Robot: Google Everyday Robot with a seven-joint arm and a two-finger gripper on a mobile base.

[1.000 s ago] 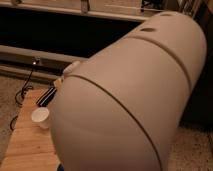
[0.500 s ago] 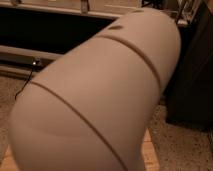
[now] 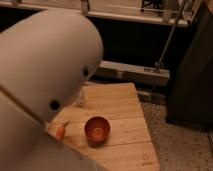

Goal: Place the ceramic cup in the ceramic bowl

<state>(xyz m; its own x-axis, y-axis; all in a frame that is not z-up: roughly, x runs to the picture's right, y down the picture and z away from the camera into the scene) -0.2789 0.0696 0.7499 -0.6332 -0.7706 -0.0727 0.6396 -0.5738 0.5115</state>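
White arm housing [image 3: 45, 75] fills the left and covers the near-left of the wooden table [image 3: 120, 105]. Speckled floor [image 3: 175, 135] and a dark cabinet [image 3: 192, 75] are on the right. The gripper is out of view, so I can't tell its state. The ceramic cup isn't visible. The ceramic bowl [image 3: 97, 129] sits near-centre on the table, upright, with a bare interior. A clear shaker [image 3: 80, 100] stands beyond it, at the housing's edge.

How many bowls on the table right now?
1. The bowl sits near the middle of the table. The arm covers the table's left side, so another could be hidden; the gripper is out of view.
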